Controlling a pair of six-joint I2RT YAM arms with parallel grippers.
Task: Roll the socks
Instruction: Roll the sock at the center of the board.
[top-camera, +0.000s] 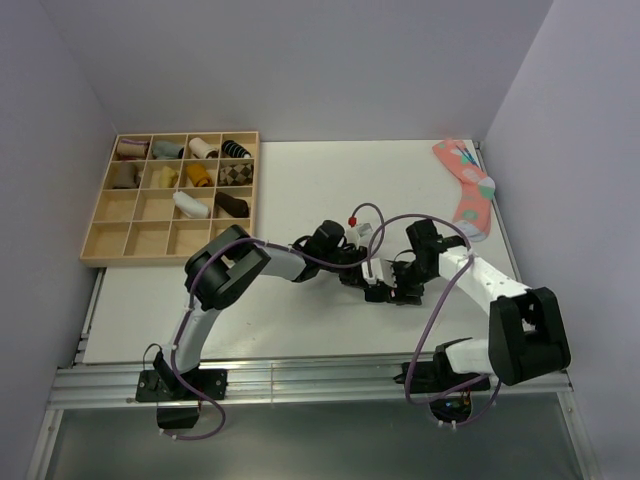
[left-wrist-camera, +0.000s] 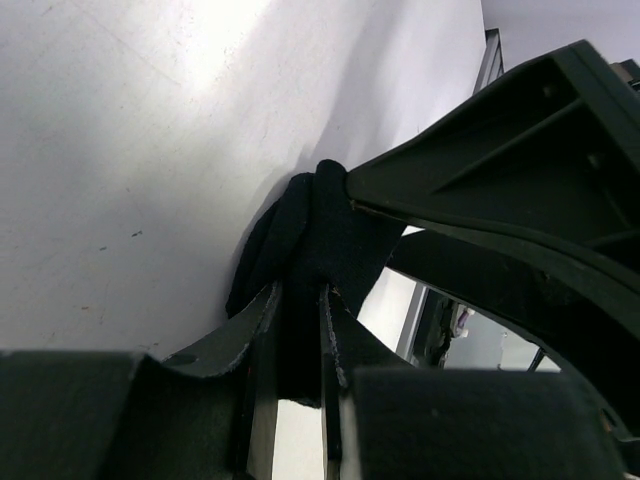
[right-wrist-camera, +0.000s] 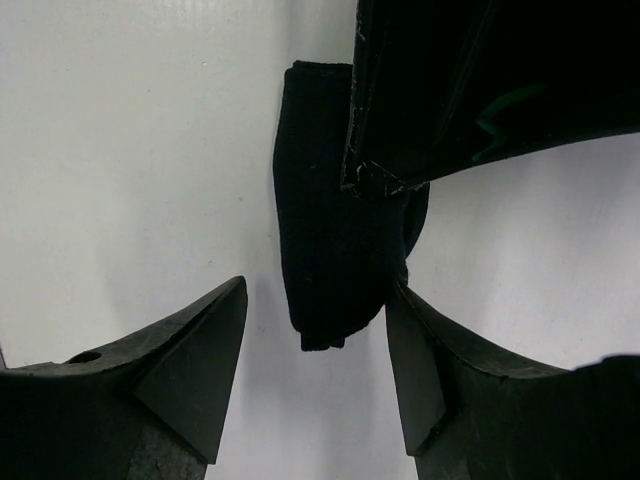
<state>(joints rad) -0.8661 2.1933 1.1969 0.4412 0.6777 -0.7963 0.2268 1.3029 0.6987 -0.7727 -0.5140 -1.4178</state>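
I see a white table (top-camera: 300, 200) enclosed by plain lavender walls (top-camera: 300, 60) at the back and on both sides. Light is even, with a bright glare patch on the tabletop in the left wrist view. An aluminium rail (top-camera: 300, 382) runs along the near edge, above a grey surface (top-camera: 300, 445).

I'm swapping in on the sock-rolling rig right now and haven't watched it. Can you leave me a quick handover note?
Left claw: shut on the black sock, at the centre of the table.
Right claw: open, straddling the sock's free end, holding nothing.
Done: sock seized, looks partly folded; how far rolled, cannot tell.
Left: finish the roll. The wooden tray at far left holds other rolls; the pink sock lies at far right.
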